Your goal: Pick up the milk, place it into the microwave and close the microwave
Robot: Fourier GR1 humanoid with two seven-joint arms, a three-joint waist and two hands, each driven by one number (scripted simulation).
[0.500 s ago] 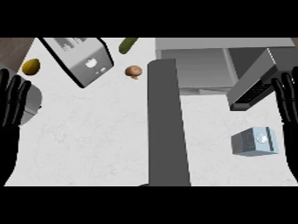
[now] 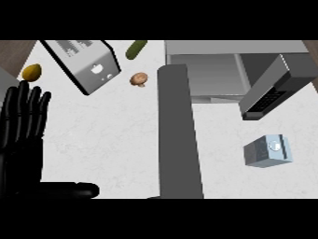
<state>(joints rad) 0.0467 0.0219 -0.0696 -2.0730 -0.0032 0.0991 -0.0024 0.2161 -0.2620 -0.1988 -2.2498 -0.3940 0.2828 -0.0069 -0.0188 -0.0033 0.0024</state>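
The milk point(image 2: 266, 150) lies on the counter point(image 2: 113, 135) at the right, near the open microwave point(image 2: 206, 70), just below its keypad panel. A grey bar point(image 2: 178, 135) stands between it and the left hand point(image 2: 17, 154), well apart at the left edge, fingers straight, holding nothing.

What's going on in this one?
Nothing is held yet. The milk sits on the counter at the right, in front of the microwave, whose door is open. The left hand rests open and upright at the left edge; the right hand is out of view.
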